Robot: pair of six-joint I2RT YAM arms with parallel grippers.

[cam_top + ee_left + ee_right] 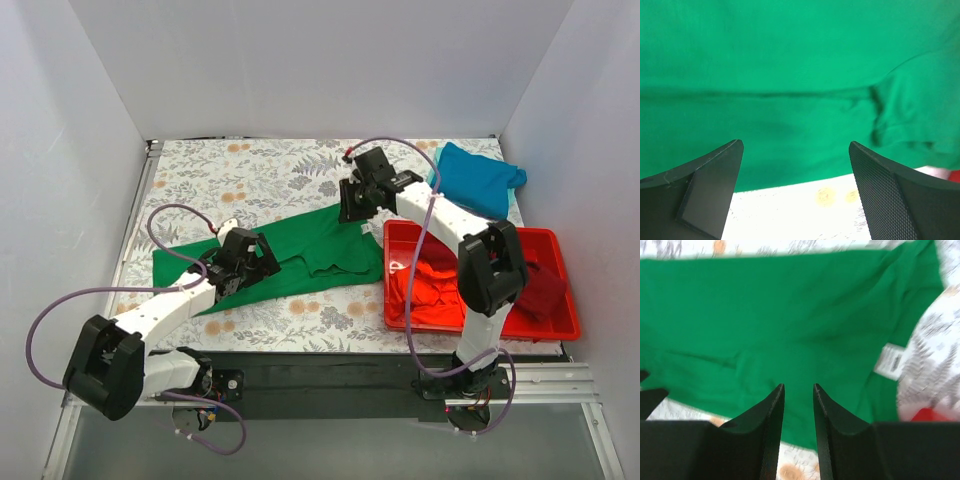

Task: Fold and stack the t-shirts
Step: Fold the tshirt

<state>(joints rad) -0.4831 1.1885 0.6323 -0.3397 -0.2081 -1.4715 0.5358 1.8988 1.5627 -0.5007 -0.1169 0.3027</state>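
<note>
Green t-shirt (300,255) lies as a long slanted band across the middle of the table (250,165), from near the left edge to the far left corner of the red plastic tray (530,332). It looks narrowed lengthwise but not yet folded into a compact packet. A white label (890,361) shows at its right end.

The left gripper (262,262) hovers low over the shirt's near-left part with its jaws wide apart and nothing between them. The right gripper (350,208) sits over the far right end, its jaws a narrow slit apart and seemingly empty.

The teal blue t-shirt (480,178) rests folded on a pale teal one at the far right corner. The orange-red t-shirt (430,285) and dark maroon t-shirt (545,290) lie crumpled in the tray, so I judge the task under halfway: two done, one in hand, two untouched.
</note>
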